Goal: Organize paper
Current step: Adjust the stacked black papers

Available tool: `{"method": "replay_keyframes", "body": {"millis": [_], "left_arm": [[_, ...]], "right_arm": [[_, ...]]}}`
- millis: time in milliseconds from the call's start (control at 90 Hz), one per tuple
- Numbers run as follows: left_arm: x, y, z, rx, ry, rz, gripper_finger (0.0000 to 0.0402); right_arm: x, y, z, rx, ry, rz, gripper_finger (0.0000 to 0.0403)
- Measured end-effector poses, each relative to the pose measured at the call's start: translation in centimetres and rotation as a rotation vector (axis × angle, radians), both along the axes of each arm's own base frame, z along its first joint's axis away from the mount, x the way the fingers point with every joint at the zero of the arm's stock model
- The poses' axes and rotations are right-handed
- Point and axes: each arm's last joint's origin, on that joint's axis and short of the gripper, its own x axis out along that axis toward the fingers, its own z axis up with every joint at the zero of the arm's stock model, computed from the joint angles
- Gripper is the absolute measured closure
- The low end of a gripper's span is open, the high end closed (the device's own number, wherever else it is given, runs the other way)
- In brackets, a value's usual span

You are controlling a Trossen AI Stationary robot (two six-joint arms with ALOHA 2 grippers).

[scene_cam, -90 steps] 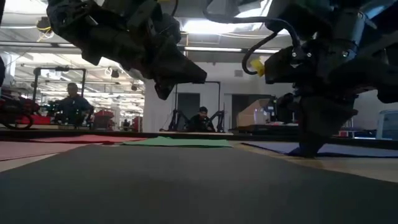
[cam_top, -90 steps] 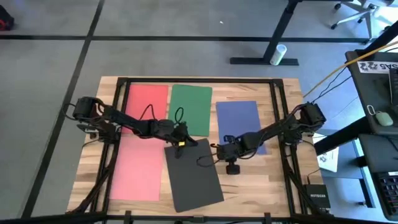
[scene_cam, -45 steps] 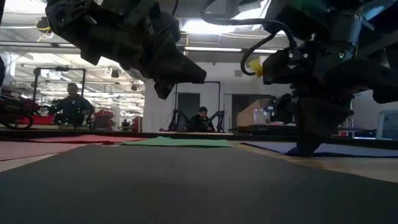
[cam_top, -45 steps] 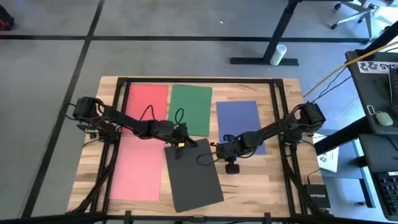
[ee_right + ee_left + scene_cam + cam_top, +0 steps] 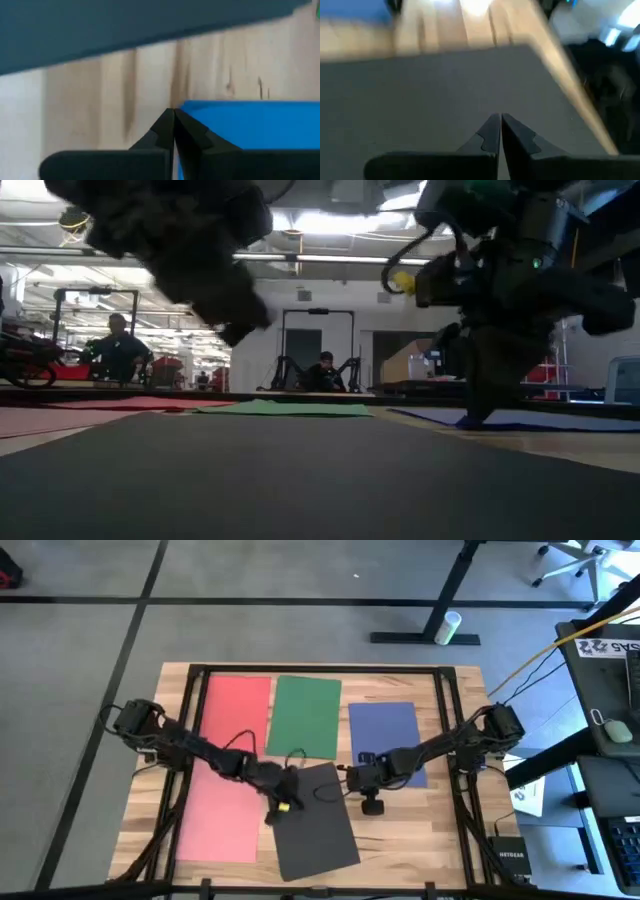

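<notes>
Several coloured sheets lie flat on the wooden table: red [image 5: 237,700] and green [image 5: 305,715] at the far side, pink [image 5: 218,812] near left, blue [image 5: 385,732] at the right, dark grey [image 5: 312,825] tilted at the near middle. My left gripper [image 5: 283,798] is shut above the grey sheet's [image 5: 420,95] left part. In the low view it [image 5: 235,332] hangs clear of the paper. My right gripper [image 5: 352,780] is shut at the blue sheet's near left corner. My right gripper sets its shut fingertips [image 5: 167,122] down on the blue sheet's near left corner [image 5: 192,107], right at its edge. The fingers slant down from the table's right side. In the low view the tips [image 5: 468,418] meet the sheet, which lies flat on the wood.
A black frame [image 5: 320,670] runs along the table's edges. Bare wood [image 5: 420,830] shows at the near right. Right of the table stands a desk [image 5: 610,670] with printed sheets and devices. People [image 5: 115,345] sit in the room far behind the table.
My left gripper has swung toward the table's near edge, along the grey sheet's left part, and stays shut. My right gripper has edged a little toward the table's left at the blue sheet's corner.
</notes>
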Motion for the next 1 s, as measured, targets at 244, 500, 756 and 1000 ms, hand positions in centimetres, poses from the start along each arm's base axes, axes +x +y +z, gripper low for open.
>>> {"method": "replay_keyframes", "body": {"millis": [244, 500, 756, 1000], "left_arm": [[-1.9, -1.7, 0.1, 0.248, 0.326, 0.064, 0.0402], [-3.2, -1.5, -0.3, 0.286, 0.483, 0.127, 0.0402], [-3.8, -1.2, -1.2, 0.331, 0.587, 0.143, 0.0402], [-3.2, -0.3, -2.1, 0.346, 0.617, 0.154, 0.0402]], "right_arm": [[-0.7, 1.8, 0.0, 0.029, 0.035, 0.011, 0.0403], [-0.8, 3.0, -1.1, 0.044, 0.075, 0.026, 0.0403], [-0.7, 3.1, -1.4, 0.058, 0.079, 0.025, 0.0403], [-0.7, 3.2, -1.4, 0.06, 0.08, 0.02, 0.0403]]}}
